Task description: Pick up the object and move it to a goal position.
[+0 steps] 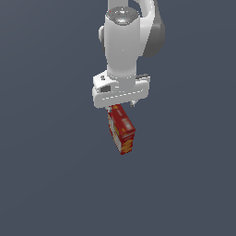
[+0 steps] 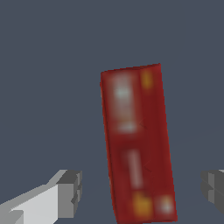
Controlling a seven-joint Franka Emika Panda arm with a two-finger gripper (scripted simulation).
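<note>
The object, a red cracker box (image 1: 122, 130) with orange-yellow print, lies on the dark grey floor directly below the arm's white hand. In the wrist view the box (image 2: 139, 140) shows a long red face with blurred white and yellow patches, slightly slanted. My gripper (image 1: 121, 106) hovers over the box's near end. Its grey fingertips (image 2: 70, 192) stand wide apart on either side of the box, with clear gaps to both long edges. The gripper (image 2: 142, 190) is open and touches nothing that I can see.
A plain dark grey floor (image 1: 50, 175) surrounds the box on all sides. The white arm (image 1: 123, 41) rises above the hand at the top of the exterior view. No other objects show.
</note>
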